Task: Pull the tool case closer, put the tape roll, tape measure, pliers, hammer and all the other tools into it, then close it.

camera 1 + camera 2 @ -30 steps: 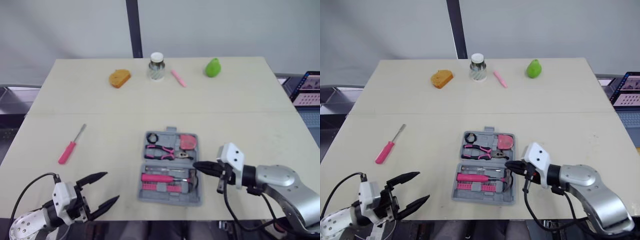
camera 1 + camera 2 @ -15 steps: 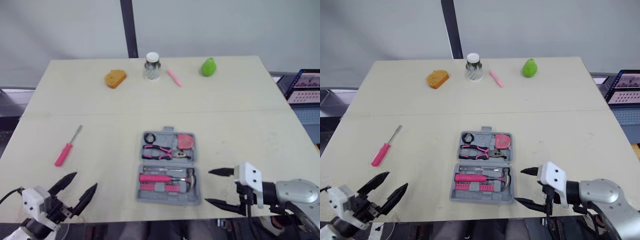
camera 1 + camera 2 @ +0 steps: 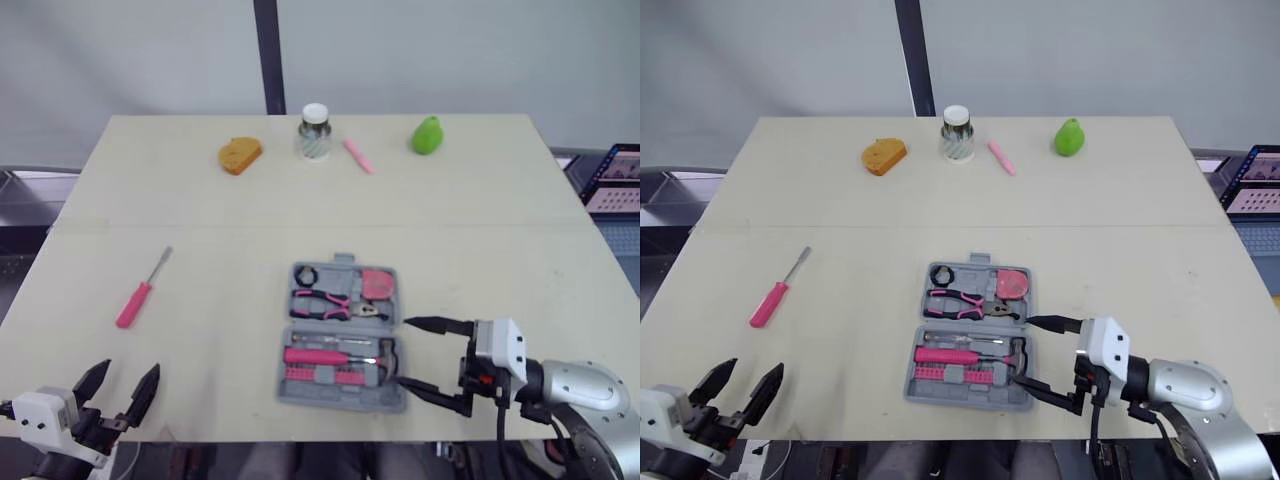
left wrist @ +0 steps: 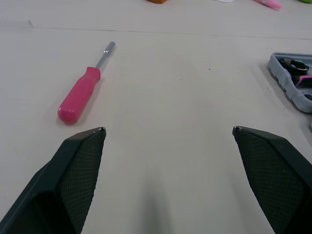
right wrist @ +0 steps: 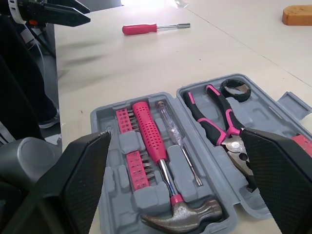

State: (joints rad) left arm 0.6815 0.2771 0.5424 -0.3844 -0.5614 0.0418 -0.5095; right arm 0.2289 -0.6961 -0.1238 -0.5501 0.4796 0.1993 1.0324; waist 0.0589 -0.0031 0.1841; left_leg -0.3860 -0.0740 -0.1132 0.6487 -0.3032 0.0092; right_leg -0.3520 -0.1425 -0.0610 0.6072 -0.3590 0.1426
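The grey tool case lies open near the table's front middle. Its far half holds a black tape roll, pink-handled pliers and a pink tape measure. The near half holds a pink-handled hammer, bits and a thin screwdriver. A loose pink screwdriver lies on the table to the case's left. My right gripper is open at the case's right edge, with nothing between its fingers. My left gripper is open and empty at the front left corner, short of the pink screwdriver.
Along the far edge stand an orange sponge-like piece, a small jar, a pink marker and a green pear. A laptop sits beyond the table's right side. Bare tabletop lies between the case and the pink screwdriver.
My right gripper was shut at the case's right edge and now stands open there. The left gripper has drawn back toward the front left corner. The camera shifted briefly.
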